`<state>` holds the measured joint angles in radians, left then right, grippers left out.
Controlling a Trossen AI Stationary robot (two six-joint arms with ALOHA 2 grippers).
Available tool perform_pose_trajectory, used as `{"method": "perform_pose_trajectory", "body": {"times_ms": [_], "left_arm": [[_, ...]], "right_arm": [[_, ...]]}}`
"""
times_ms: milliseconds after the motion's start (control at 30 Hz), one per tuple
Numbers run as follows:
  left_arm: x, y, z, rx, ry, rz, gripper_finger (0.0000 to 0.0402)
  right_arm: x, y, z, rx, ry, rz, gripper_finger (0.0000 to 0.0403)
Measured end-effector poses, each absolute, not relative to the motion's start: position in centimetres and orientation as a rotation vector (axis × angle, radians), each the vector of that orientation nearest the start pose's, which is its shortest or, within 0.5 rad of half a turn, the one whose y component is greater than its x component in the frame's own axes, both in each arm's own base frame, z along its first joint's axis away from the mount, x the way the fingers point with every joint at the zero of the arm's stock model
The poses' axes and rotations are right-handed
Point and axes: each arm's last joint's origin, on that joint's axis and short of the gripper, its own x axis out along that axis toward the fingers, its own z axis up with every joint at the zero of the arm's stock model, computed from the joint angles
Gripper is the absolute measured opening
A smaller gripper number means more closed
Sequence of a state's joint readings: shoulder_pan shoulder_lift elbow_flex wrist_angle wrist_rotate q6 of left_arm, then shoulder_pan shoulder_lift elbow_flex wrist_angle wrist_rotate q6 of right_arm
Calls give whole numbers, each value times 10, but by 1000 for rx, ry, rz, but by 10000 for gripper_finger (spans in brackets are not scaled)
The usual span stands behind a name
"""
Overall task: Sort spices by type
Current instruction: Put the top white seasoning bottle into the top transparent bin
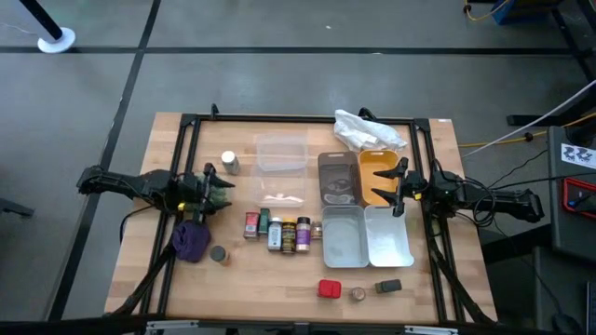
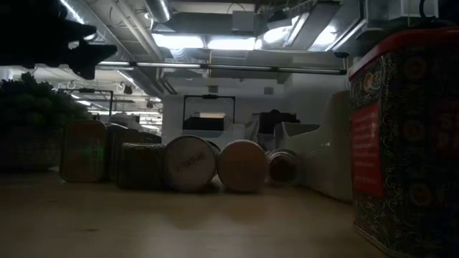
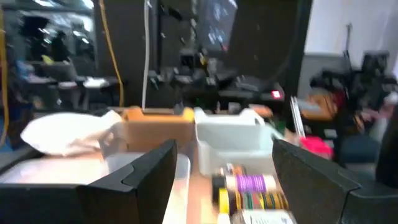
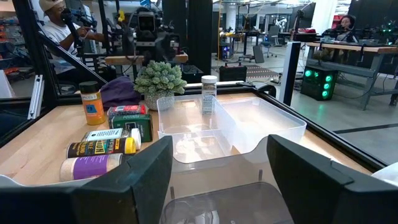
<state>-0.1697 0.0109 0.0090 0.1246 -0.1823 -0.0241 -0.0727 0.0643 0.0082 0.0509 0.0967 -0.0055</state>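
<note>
At the near edge of the wooden surface, around 5 o'clock, a red square tin, a small round tin and a dark rectangular tin sit in a row. Mid-surface lies a line of labelled spice jars, their writing too small to read. Farther back, one silver-capped clear jar stands at 10 o'clock; the left claw at 9 o'clock and the right claw at 3 o'clock both hang spread and empty.

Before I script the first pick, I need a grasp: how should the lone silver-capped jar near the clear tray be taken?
Grip the silver-capped jar across its body just under the cap, coming straight down: it stands upright and apart, with free space around it. The left gripper, open, is nearest.
</note>
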Motion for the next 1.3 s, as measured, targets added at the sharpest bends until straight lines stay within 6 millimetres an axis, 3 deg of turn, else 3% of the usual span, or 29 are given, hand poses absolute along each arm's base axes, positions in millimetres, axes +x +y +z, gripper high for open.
{"method": "perform_pose_trajectory", "body": {"times_ms": [200,533,1000,1300], "left_arm": [[93,-5,192,-94,-263,214,253],[87,2,226,-123,-298,422,253],[118,10,307,-156,-35,725,253],[140,27,333,-195,210,900,253]], "right_arm": [[101,-10,166,-5,2,-169,260],[101,-10,167,-5,-3,-169,260],[101,-10,167,3,-3,-169,260],[101,-10,167,82,-9,-169,260]]}}
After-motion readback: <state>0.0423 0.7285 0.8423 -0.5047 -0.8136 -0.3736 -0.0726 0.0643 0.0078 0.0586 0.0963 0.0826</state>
